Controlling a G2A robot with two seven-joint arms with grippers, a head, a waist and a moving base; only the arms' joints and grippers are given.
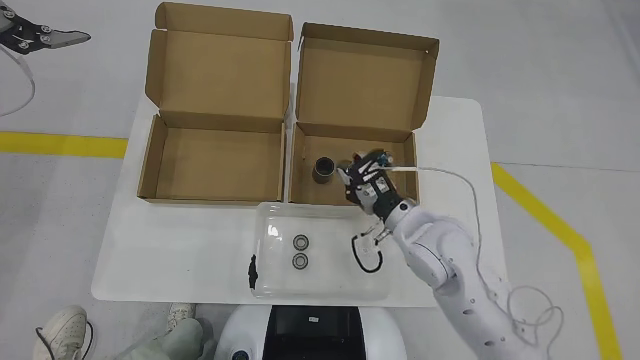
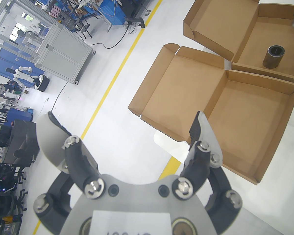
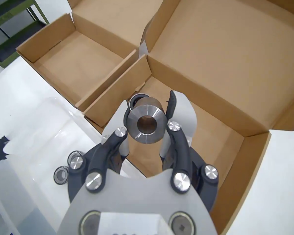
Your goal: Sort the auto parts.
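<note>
White table (image 1: pixel 455 130), steel sleeve (image 3: pixel 147 125) tight between right jaws above right box (image 1: pixel 365 85); left jaws spread.

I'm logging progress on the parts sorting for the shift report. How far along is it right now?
Done: one dark cylinder stands in the right box. In hand: the right gripper holds a metal sleeve above that same box, not yet released. Remaining: two bearings lie in the clear tray, presumably meant for the left box. The left gripper is open, holding nothing.
</note>
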